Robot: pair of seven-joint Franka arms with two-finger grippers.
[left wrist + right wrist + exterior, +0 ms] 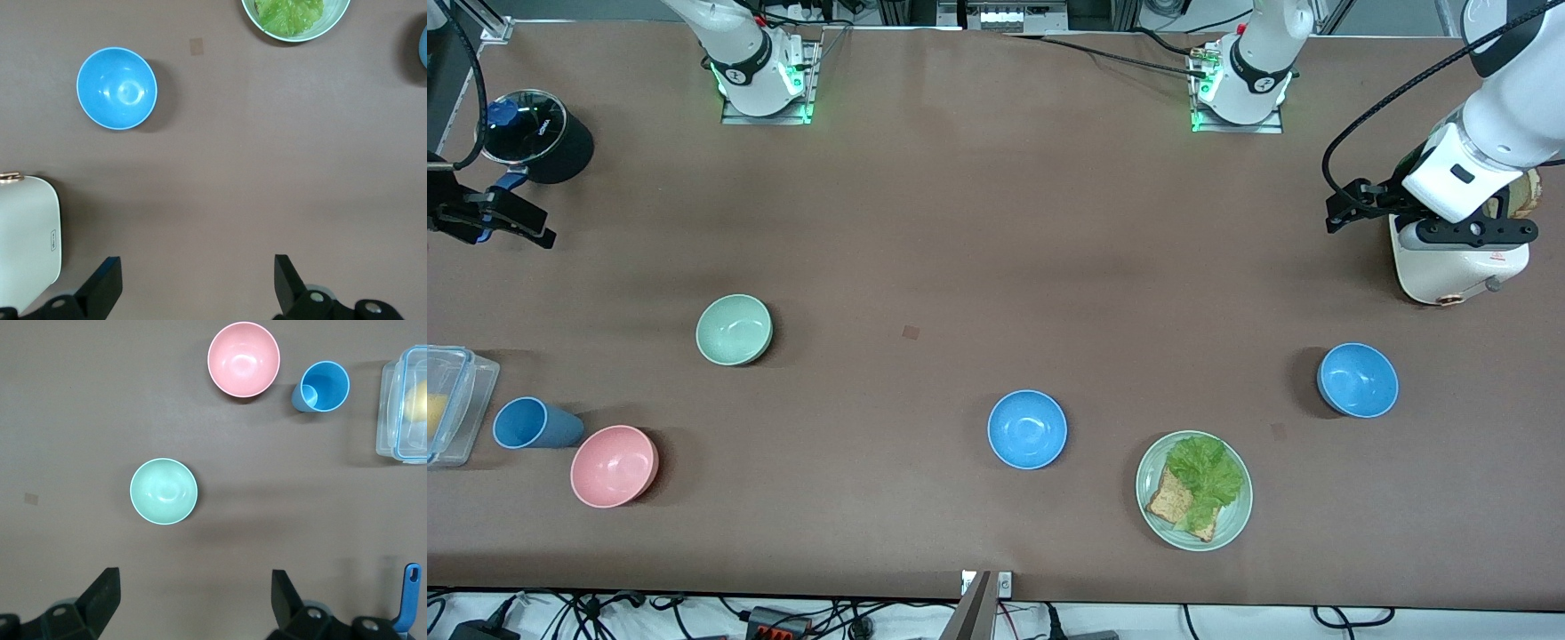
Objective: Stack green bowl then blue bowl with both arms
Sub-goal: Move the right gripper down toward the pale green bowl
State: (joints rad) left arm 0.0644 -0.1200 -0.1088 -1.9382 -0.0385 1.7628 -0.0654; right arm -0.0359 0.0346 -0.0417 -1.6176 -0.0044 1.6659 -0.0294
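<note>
The pale green bowl (734, 330) (163, 491) sits upright toward the right arm's end of the table. One blue bowl (1027, 429) (423, 43) stands near the table's middle, nearer the front camera than the green bowl. A second blue bowl (1358, 380) (117, 88) stands toward the left arm's end. My left gripper (1476, 231) (197, 267) hangs open and empty beside a white appliance. At the table's other end my right gripper (516, 222) (193, 580) hangs open and empty near the green bowl, a pink bowl, a blue cup and a clear box.
A green plate (1193, 491) with lettuce and toast lies between the two blue bowls, nearer the camera. A pink bowl (614, 466), a blue cup (529, 423) and a clear box (449, 404) crowd the right arm's end. A black pot (534, 133) and the white appliance (1449, 267) stand nearer the bases.
</note>
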